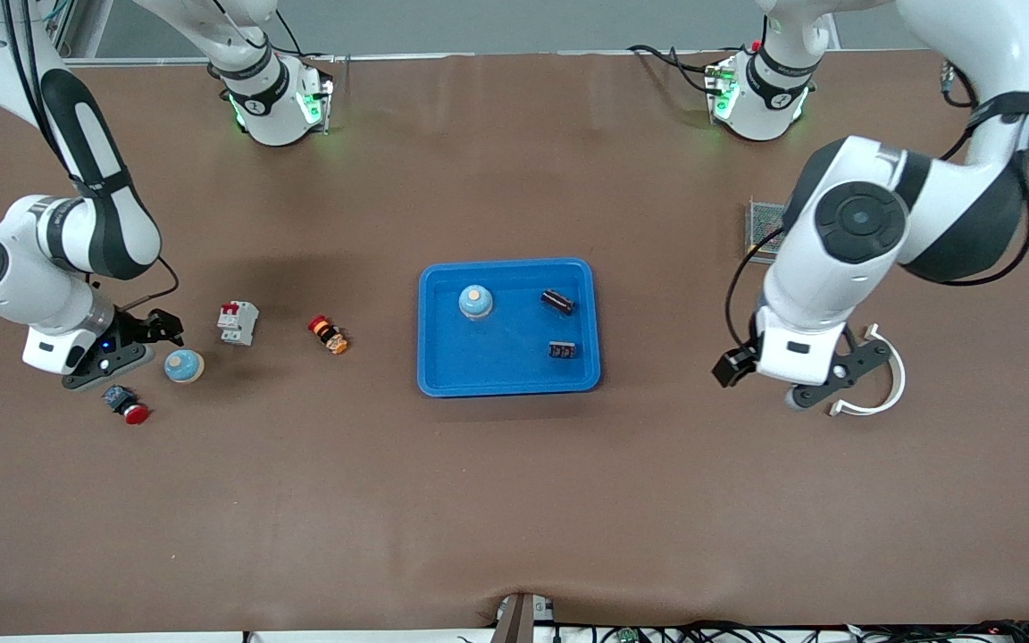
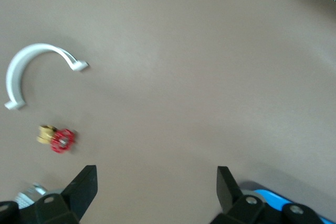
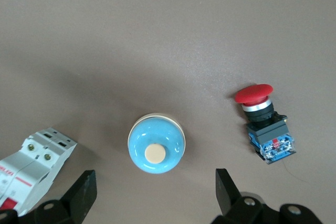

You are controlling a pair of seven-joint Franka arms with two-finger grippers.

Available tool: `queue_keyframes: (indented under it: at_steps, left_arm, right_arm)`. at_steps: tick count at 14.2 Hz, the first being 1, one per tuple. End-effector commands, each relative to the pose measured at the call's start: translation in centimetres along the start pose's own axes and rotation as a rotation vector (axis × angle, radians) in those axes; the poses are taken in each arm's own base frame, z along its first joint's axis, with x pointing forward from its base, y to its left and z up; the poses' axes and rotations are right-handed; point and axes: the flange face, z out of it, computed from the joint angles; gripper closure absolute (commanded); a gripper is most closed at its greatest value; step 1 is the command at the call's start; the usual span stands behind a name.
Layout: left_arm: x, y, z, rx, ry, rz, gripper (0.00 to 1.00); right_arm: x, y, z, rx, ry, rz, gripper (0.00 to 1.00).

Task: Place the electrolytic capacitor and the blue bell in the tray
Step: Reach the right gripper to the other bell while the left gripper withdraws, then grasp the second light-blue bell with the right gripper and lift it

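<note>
The bright-blue tray lies mid-table. In it stand a blue bell with a cream button, a black electrolytic capacitor on its side, and a small black terminal block. A second blue bell sits on the table toward the right arm's end, and shows just ahead of the open fingers in the right wrist view. My right gripper is open and empty beside that bell. My left gripper is open and empty over the table, near the tray, whose corner shows.
A white circuit breaker, a red-and-orange button and a red mushroom push button lie around the second bell. A white curved clamp, a small red-and-yellow part and a mesh-covered box lie by the left arm.
</note>
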Motion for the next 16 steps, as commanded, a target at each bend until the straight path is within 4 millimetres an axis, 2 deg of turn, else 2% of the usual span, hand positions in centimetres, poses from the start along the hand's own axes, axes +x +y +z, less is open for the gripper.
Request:
queue_keyframes:
  at_steps: [1,2,5,6,9,13,16]
  left_arm:
    - [0.8,-2.6,-2.3,0.002,-0.034,0.08,0.0]
    - [0.9,-3.4,-3.5,-0.015,-0.046,0.113,0.0]
    - [1.6,-7.2,-6.9,-0.03,-0.062,0.183,0.0]
    - [2.0,-9.1,-8.3,-0.04,-0.066,0.215,0.0]
    - [1.8,-13.6,-10.7,-0.041,-0.076,0.312,0.0]
    - [0.5,-16.6,-13.3,-0.023,-0.106,0.378,0.0]
    - [0.7,-18.7,-14.4,-0.026,-0.089,0.43,0.0]
  right_arm:
    - [-0.9,-1.1,1.5,-0.002,0.023,-0.015,0.0]
    - [-0.9,-1.1,1.9,-0.003,0.025,-0.015,0.0]
    - [-0.9,-1.2,2.9,-0.003,0.03,-0.015,0.0]
    - [-0.8,-1.2,3.3,-0.005,0.034,-0.015,0.0]
    - [-0.8,-1.1,4.6,-0.014,0.049,-0.013,0.0]
    - [-0.7,-1.2,5.4,-0.022,0.06,-0.016,0.0]
    - [-0.7,-1.2,6.8,-0.035,0.08,-0.014,0.0]
